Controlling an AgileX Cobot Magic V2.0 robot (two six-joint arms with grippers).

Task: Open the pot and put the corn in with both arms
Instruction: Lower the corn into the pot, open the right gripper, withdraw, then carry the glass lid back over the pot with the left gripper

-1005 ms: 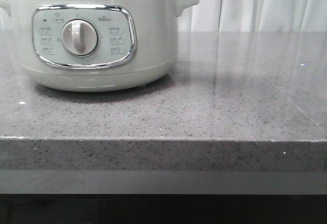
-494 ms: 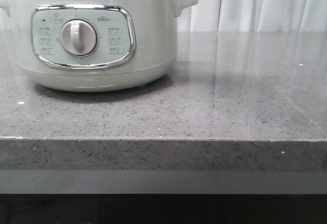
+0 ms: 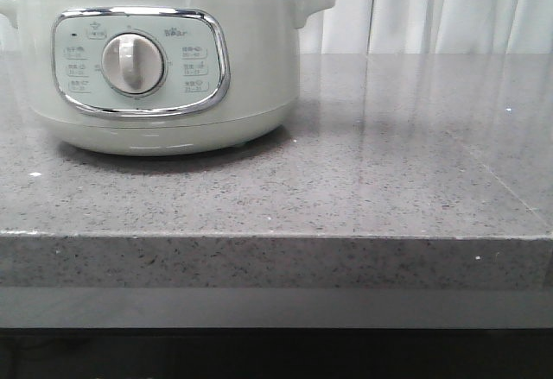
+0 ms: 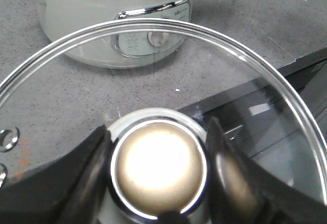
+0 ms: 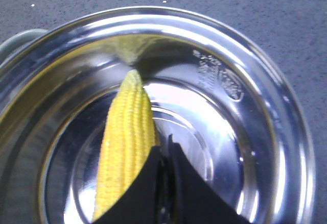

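- The corn (image 5: 127, 147) is seen lying on the shiny steel floor of the pot (image 3: 160, 64), its tip pointing at the inner wall.
- The right gripper (image 5: 167, 183) is above the pot with its two dark fingers drawn almost together beside the cob; nothing is seen gripped between them, so the corn is judged released (contact with the kernels cannot be ruled out).
- The cob could be nudged or dragged if the fingers brush it on the way out of the pot.
- The glass lid (image 4: 214, 55) is held by its round metal knob (image 4: 158, 170), on which the left gripper (image 4: 159, 183) is clamped from both sides.
- The lid could tilt or slip on the smooth knob, and could strike the counter (image 3: 389, 180) or the pot's rim.
- In the front view both arms, the lid and the corn are out of frame, but the pot's top rim is in view.
- The lid's height above the counter cannot be told.
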